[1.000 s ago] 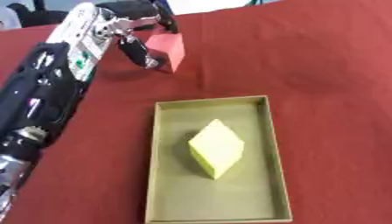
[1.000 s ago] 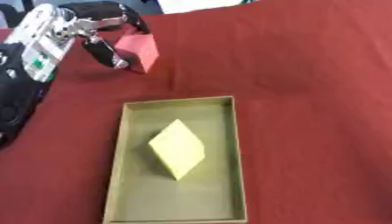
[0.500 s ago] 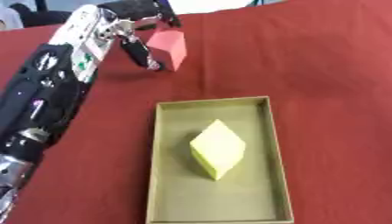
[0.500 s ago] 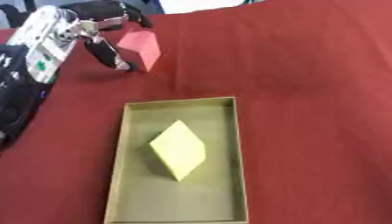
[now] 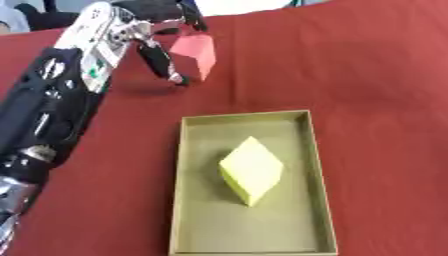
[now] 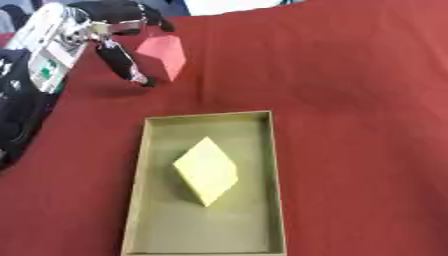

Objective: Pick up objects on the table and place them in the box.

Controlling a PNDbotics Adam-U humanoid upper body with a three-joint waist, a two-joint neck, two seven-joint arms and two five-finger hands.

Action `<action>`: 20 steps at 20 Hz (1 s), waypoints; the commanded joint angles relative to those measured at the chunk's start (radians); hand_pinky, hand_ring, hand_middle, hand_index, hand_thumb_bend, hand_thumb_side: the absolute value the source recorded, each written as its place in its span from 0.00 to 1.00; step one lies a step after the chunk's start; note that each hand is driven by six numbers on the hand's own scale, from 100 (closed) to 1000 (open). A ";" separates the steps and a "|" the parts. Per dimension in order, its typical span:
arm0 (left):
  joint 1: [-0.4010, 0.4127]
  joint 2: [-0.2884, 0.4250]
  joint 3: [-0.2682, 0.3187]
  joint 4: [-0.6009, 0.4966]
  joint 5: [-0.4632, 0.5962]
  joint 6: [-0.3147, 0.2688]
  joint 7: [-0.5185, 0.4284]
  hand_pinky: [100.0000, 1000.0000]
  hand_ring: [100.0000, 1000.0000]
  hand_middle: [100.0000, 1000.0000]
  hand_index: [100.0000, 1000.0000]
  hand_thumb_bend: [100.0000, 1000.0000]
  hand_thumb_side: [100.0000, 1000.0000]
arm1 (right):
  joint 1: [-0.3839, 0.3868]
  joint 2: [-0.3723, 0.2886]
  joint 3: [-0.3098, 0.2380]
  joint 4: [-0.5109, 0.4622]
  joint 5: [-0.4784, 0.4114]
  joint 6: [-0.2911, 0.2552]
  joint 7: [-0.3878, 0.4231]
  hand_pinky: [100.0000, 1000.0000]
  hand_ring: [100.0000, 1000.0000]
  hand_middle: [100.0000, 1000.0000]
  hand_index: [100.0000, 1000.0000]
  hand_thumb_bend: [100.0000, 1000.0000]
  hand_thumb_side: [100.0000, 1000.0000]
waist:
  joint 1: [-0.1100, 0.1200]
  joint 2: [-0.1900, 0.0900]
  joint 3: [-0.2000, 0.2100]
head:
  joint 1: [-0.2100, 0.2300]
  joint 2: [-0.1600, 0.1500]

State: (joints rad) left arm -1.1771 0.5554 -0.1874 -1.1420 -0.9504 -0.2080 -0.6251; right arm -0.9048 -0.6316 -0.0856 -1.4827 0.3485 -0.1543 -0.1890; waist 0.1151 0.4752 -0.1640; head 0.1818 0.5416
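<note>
A red block point(image 5: 194, 51) is at the far end of the red table, tilted on an edge. My left hand point(image 5: 149, 27) reaches in from the left and is shut on it: curled fingers point(image 5: 188, 17) lie over the block's top, and the thumb point(image 5: 160, 61) runs down its left side. Nearer to me stands an olive cardboard box point(image 5: 179, 190). A yellow block point(image 5: 252, 169) sits inside it, resting flat near the middle. My right hand shows in neither view.
The red tablecloth point(image 6: 367, 100) stretches out to the right of the box and the block. My left forearm point(image 5: 52, 115) lies along the left side of the table, well clear of the box's left wall.
The red block has shifted slightly up in the picture, with my left hand around it. The box and the yellow block have stayed put.
</note>
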 commanded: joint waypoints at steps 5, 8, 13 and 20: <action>-0.028 0.037 0.024 0.003 -0.009 0.008 0.028 0.93 0.96 0.82 0.93 0.49 0.12 | -0.020 -0.035 -0.017 -0.002 -0.011 -0.007 0.007 0.72 0.76 0.56 0.82 0.00 0.98 | 0.003 -0.008 -0.020 | 0.014 -0.044; -0.033 0.041 0.025 0.003 -0.012 0.008 0.041 0.94 0.96 0.82 0.93 0.48 0.10 | -0.020 -0.039 -0.019 0.002 -0.013 -0.006 0.011 0.72 0.76 0.56 0.82 0.00 0.99 | 0.006 0.001 -0.024 | 0.018 -0.050; -0.037 0.047 0.029 0.006 -0.020 0.012 0.045 0.93 0.96 0.82 0.92 0.42 0.03 | -0.023 -0.042 -0.022 0.008 -0.018 -0.006 0.016 0.71 0.76 0.56 0.81 0.00 1.00 | 0.011 0.016 -0.028 | 0.023 -0.056; -0.033 0.038 0.028 0.032 -0.006 0.019 0.011 0.78 0.75 0.55 0.71 0.23 0.00 | -0.023 -0.050 -0.028 0.010 -0.028 -0.006 0.016 0.71 0.76 0.56 0.82 0.00 1.00 | 0.009 0.036 -0.030 | 0.027 -0.055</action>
State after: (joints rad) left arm -1.1974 0.5658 -0.1674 -1.1145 -0.9593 -0.1897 -0.6044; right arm -0.9114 -0.6414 -0.0998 -1.4667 0.3269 -0.1600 -0.1741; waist 0.1338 0.5330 -0.1929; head 0.2062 0.4921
